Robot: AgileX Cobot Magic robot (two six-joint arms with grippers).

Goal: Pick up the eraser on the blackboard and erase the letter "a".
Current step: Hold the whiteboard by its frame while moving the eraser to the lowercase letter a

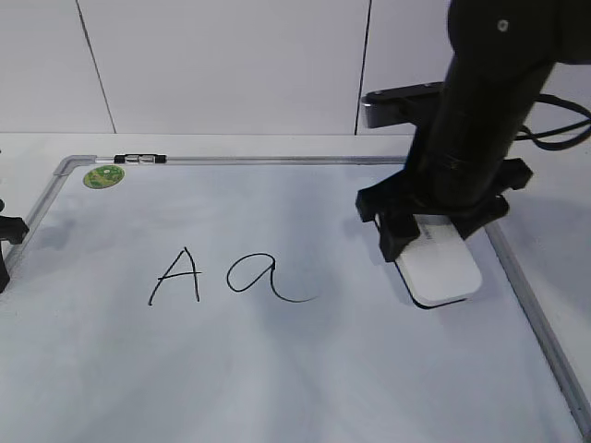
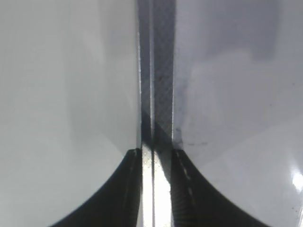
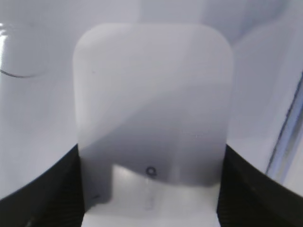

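Observation:
The white eraser is held above the blackboard, a white board with a silver frame, near its right edge. My right gripper holds the eraser with a finger against each long side. In the right wrist view the eraser fills the space between the fingers. The cursive letter "a" is written mid-board, left of the eraser; its tail end shows in the right wrist view. My left gripper sits at the board's left edge, fingers nearly together over the frame rail.
A capital "A" is written left of the "a". A round green sticker and a marker sit at the board's top left. The right frame rail runs close beside the eraser. A wall stands behind the table.

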